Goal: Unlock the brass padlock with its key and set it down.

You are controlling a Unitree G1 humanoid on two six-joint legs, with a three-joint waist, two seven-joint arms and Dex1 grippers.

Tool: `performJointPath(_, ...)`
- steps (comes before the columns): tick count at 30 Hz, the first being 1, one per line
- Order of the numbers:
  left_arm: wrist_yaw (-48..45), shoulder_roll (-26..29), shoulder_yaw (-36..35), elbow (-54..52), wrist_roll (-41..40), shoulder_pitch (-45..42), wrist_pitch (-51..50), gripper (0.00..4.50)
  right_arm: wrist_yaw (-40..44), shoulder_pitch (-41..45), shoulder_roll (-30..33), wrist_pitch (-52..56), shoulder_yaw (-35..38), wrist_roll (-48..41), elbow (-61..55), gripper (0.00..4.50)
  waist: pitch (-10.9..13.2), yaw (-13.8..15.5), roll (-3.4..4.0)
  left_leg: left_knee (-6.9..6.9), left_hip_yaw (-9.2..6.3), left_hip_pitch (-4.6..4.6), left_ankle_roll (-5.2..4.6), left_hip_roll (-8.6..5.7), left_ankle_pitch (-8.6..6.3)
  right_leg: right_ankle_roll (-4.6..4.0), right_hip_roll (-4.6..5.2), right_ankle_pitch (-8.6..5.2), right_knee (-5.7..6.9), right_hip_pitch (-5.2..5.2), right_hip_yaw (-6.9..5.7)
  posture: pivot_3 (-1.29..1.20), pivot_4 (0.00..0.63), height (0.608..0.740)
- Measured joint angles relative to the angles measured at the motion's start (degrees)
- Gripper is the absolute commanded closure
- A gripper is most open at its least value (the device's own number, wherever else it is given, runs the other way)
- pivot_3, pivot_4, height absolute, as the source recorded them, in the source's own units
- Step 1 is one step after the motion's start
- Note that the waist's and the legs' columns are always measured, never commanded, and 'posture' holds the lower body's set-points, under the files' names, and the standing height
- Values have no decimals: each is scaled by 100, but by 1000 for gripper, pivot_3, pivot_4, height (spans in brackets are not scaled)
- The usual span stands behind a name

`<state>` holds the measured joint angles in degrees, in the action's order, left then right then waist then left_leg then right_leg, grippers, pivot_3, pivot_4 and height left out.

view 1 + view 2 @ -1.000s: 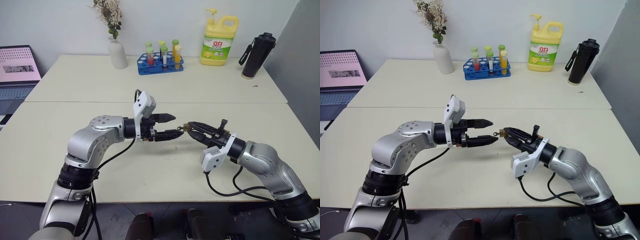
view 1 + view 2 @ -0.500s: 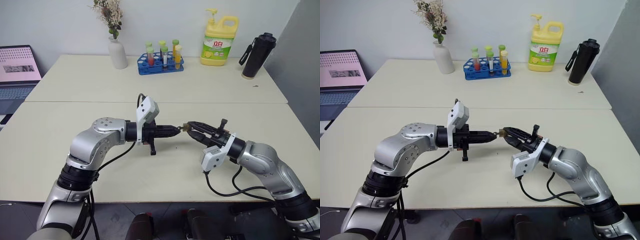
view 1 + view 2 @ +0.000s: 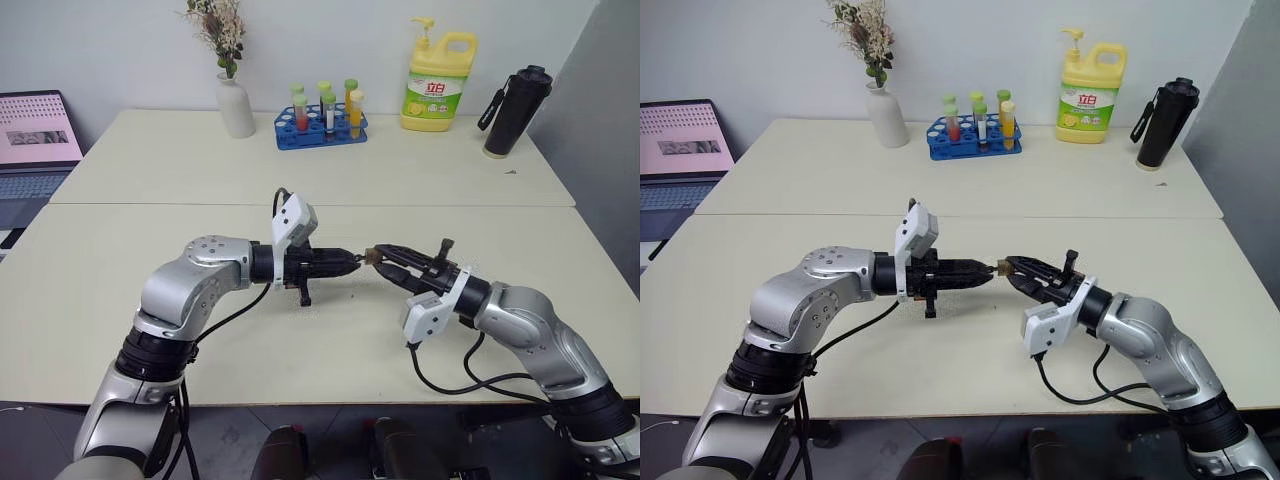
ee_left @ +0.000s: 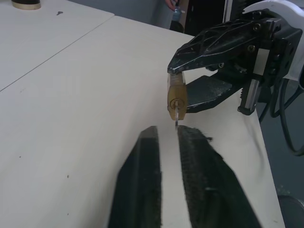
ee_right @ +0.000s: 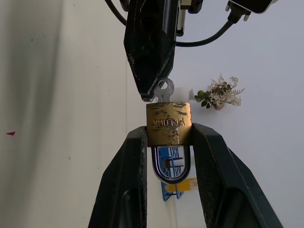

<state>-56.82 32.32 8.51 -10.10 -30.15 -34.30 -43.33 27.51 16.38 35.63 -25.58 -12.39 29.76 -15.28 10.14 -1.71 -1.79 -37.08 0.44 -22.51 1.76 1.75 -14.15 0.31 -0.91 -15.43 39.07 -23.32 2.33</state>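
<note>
Right wrist view: right end effector (image 5: 168,137) clamps brass padlock (image 5: 168,123); left end effector (image 4: 167,135) slightly apart near the key (image 5: 164,90).

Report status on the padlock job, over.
Right gripper shut on brass padlock, held above table. Key seated in lock; left gripper at its bow, grip unclear. Nothing in the way.

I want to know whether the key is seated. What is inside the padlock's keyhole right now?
The key sits in the keyhole of the brass padlock, which the right gripper clamps. The key's round head sticks out beside the left gripper; its blade is hidden inside the body.
</note>
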Motion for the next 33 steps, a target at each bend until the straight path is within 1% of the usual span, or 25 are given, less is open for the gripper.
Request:
performJointPath(4,3,-4,-229,1,-270,-39,-273,2957,13,0,3,-2,0,-5,0,3558,0,1,0,0,-1,0,0,1,0,0,0,0,0,0,-2,0,150,740)
performJointPath(8,111,-122,-211,1,-290,-119,-303,2957,27,1,3,-12,-9,-12,0,3558,0,4,0,-2,0,-1,0,-2,0,0,1,0,0,1,0,0,150,740)
performJointPath(15,105,-126,-156,-1,-291,-118,-370,2957,76,0,13,-15,-9,-67,0,3558,0,0,0,-1,-2,0,0,-1,0,0,1,0,0,1,-1,0,150,740)
performJointPath(18,106,-127,-138,-1,-289,-117,-370,3529,80,0,13,-15,-9,-73,0,3558,0,0,0,-1,-2,0,0,-1,0,0,1,0,0,1,0,0,150,740)
performJointPath(21,95,-161,-133,-2,-301,-117,-368,4470,83,0,15,-9,-6,-77,0,3558,0,1,0,-1,-2,0,0,-1,0,0,1,0,1,1,-1,0,150,740)
performJointPath(29,20,-192,-101,-6,-287,-117,-303,4500,112,0,30,2,7,-145,5,3558,0,1,0,-2,-2,0,0,-1,0,0,1,0,1,1,0,0,150,740)
performJointPath(33,-154,-72,26,-39,-72,-84,114,4500,142,1,19,2,-7,-192,5,3558,0,1,0,-1,-1,0,0,-1,0,0,1,0,1,1,0,0,150,740)
